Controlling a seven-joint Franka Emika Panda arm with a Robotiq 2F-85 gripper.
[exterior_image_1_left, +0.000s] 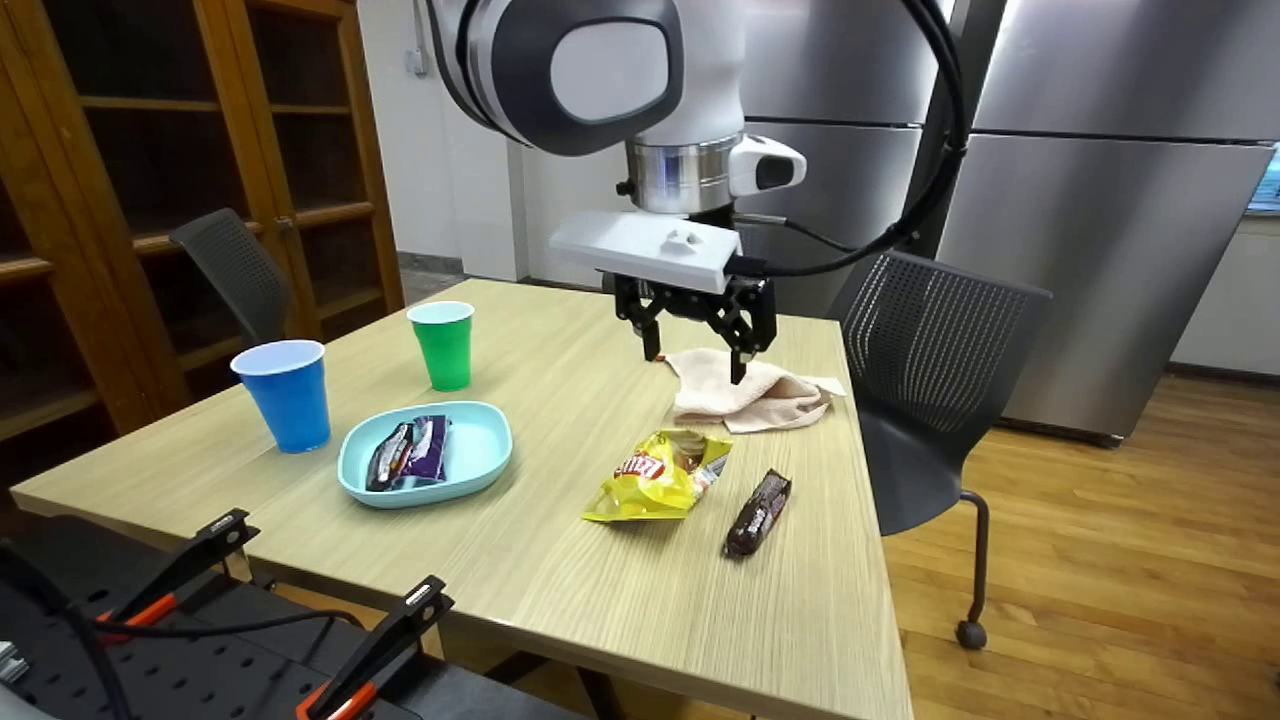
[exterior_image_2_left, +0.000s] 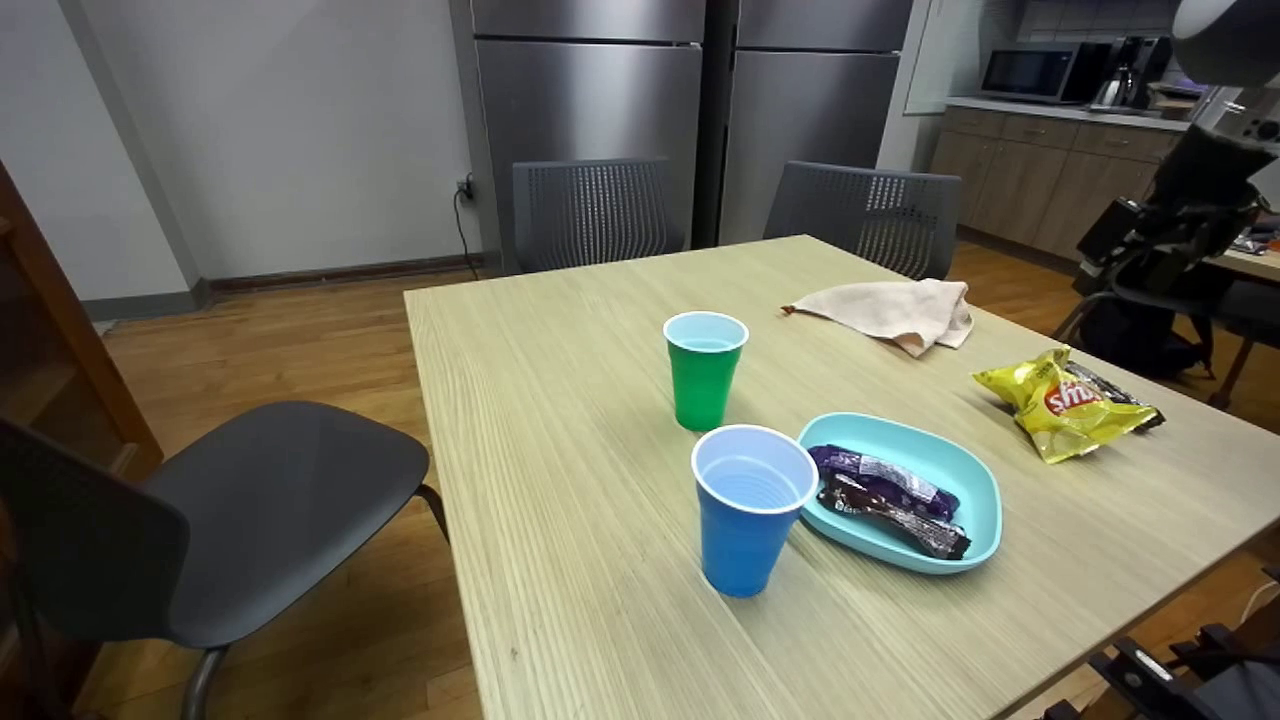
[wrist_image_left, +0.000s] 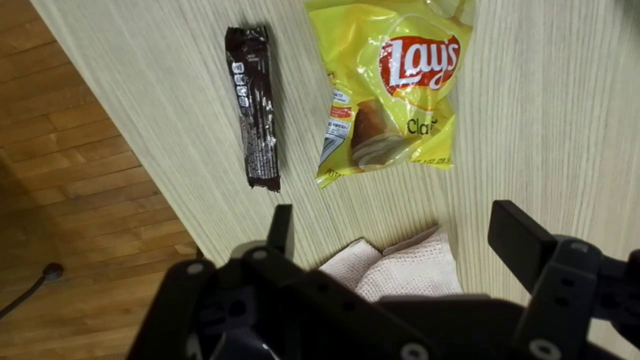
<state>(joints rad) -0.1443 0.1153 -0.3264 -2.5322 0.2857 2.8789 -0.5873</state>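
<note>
My gripper (wrist_image_left: 392, 227) stands open above the table with nothing between its fingers. Below it lies a crumpled pale pink cloth (wrist_image_left: 410, 270), partly hidden by the gripper in the wrist view; its whole shape shows in an exterior view (exterior_image_2_left: 900, 312). Ahead of the fingers rest a yellow Lay's chip bag (wrist_image_left: 370, 75) and, beside it, a dark brown wrapped bar (wrist_image_left: 257, 110). Elsewhere on the table, a light blue plate (exterior_image_1_left: 490, 455) bears a purple wrapped bar (exterior_image_1_left: 428, 448) and a dark one (exterior_image_1_left: 388, 460). The gripper touches none of these.
A green cup (exterior_image_1_left: 447, 350) and a blue cup (exterior_image_1_left: 292, 405) stand upright near the plate. Black chairs (exterior_image_1_left: 930, 380) surround the wooden table (exterior_image_1_left: 560, 350). Clamps (exterior_image_1_left: 385, 640) with orange tips sit along its near edge. Steel fridges (exterior_image_2_left: 590, 120) are behind.
</note>
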